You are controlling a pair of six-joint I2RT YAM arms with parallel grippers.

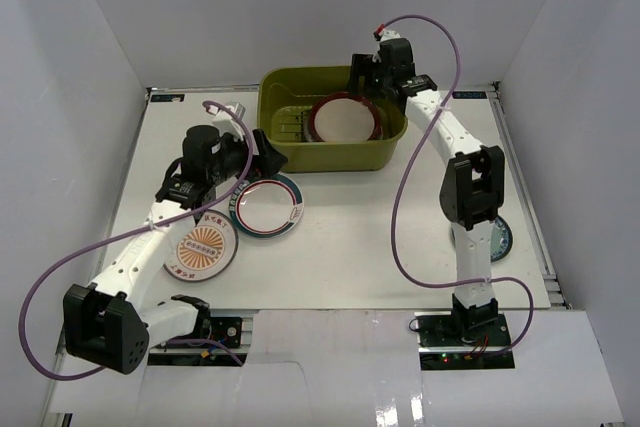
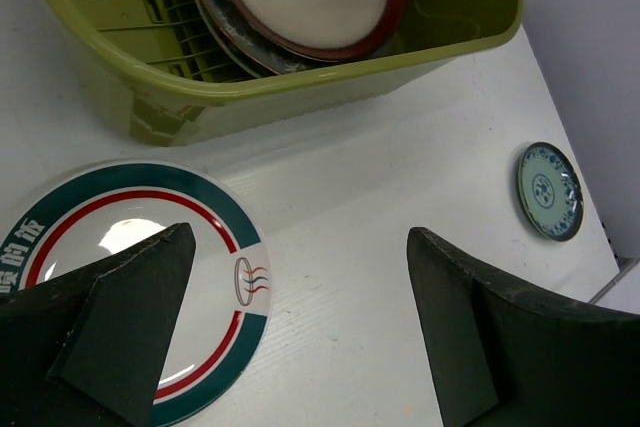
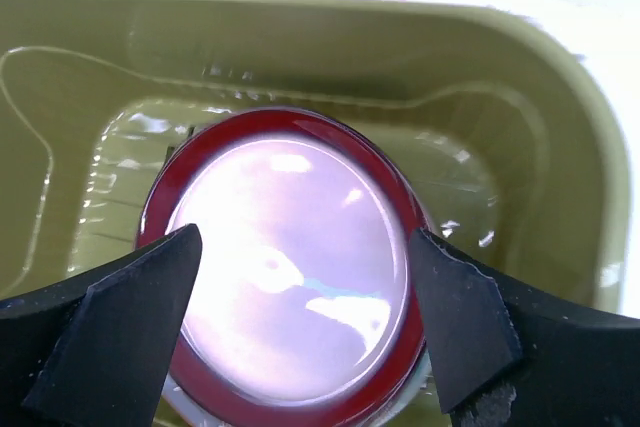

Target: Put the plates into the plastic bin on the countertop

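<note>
The olive-green plastic bin [image 1: 340, 155] stands at the back of the white countertop [image 1: 370, 237]. Inside it a maroon-rimmed cream plate [image 1: 345, 120] lies on top of other plates. My right gripper [image 1: 362, 85] hovers just above that plate [image 3: 285, 267], open [image 3: 305, 282], fingers wide on either side and holding nothing. A teal-rimmed white plate [image 1: 268, 205] lies flat in front of the bin. My left gripper [image 1: 265, 155] is open [image 2: 300, 297] over its back edge. An orange-sunburst plate [image 1: 200, 250] sits near left. A small blue plate [image 2: 549, 190] lies far right.
White walls close in the countertop on three sides. The right arm's upright link [image 1: 470, 197] partly hides the small blue plate [image 1: 500, 237]. The bin's slotted bottom [image 2: 150, 7] shows left of the stacked plates. A purple cable [image 1: 405, 197] loops beside the right arm.
</note>
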